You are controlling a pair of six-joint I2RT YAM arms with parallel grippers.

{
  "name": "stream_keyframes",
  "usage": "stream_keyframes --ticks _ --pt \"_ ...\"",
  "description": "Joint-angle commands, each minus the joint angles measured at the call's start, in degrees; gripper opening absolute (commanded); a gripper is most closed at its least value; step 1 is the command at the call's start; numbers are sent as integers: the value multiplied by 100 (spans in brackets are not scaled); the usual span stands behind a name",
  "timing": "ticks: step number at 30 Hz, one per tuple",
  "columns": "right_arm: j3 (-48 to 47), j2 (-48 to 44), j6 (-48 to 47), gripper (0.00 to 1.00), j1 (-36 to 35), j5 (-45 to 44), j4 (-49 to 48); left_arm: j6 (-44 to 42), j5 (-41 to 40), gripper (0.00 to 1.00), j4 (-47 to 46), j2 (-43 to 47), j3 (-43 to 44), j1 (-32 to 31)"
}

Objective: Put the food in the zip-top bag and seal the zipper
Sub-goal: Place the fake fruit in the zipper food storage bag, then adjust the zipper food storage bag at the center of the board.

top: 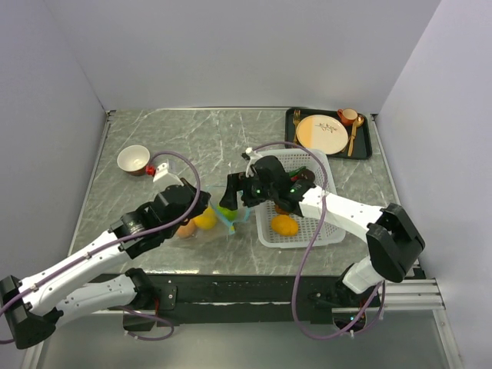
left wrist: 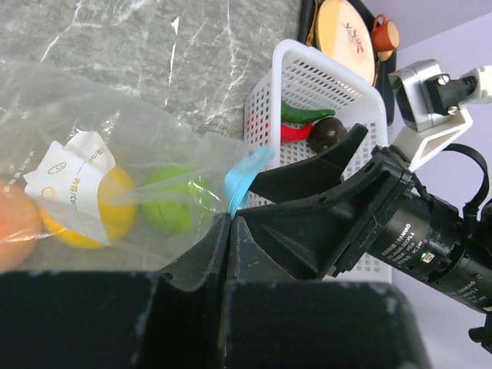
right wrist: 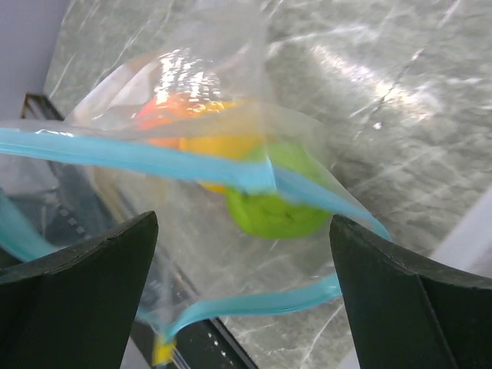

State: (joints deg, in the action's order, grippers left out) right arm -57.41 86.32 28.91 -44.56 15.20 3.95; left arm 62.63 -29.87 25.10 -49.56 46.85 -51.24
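The clear zip-top bag (left wrist: 92,115) lies between both arms, its mouth gaping toward my right wrist camera. A yellow round (left wrist: 115,211), a lime-green round (right wrist: 273,207) and an orange round (right wrist: 165,108) sit inside it. My left gripper (left wrist: 229,219) is shut on the bag's edge right at the light blue zipper (left wrist: 242,181). My right gripper (right wrist: 242,223) stands wide open at the mouth, with the zipper strips (right wrist: 254,301) between its fingers untouched. An orange round (top: 284,224), a red pepper (left wrist: 296,131), a green pepper (left wrist: 307,113) and a brown round (left wrist: 327,132) lie in the white mesh basket (top: 330,231).
A black tray (top: 367,150) at the back right carries a tan plate (top: 321,134), a cup and cutlery. A white bowl (top: 133,159) stands at the back left with a small red thing beside it. The table's front edge runs just below the bag.
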Motion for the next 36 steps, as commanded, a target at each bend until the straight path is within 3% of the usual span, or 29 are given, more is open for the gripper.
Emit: stream_keyframes --ticks 1,8,12,15,22,36 --pt "-96 -607 45 100 -27 -832 -69 30 -203 4 12 192 96 -17" --pt "247 -1486 37 100 34 -1863 71 197 -458 5 188 482 0 -26" --pt "-85 -1215 -218 100 78 -1591 684 293 -537 5 232 588 -53 -17" --pt "-288 -864 -271 91 79 -1249 888 399 -608 4 311 658 -71 -17" --pt "-306 -661 -429 77 61 -800 818 592 -845 5 645 939 -88 -17" --pt "-359 -116 -333 68 52 -105 485 628 -960 6 856 1282 -106 -26"
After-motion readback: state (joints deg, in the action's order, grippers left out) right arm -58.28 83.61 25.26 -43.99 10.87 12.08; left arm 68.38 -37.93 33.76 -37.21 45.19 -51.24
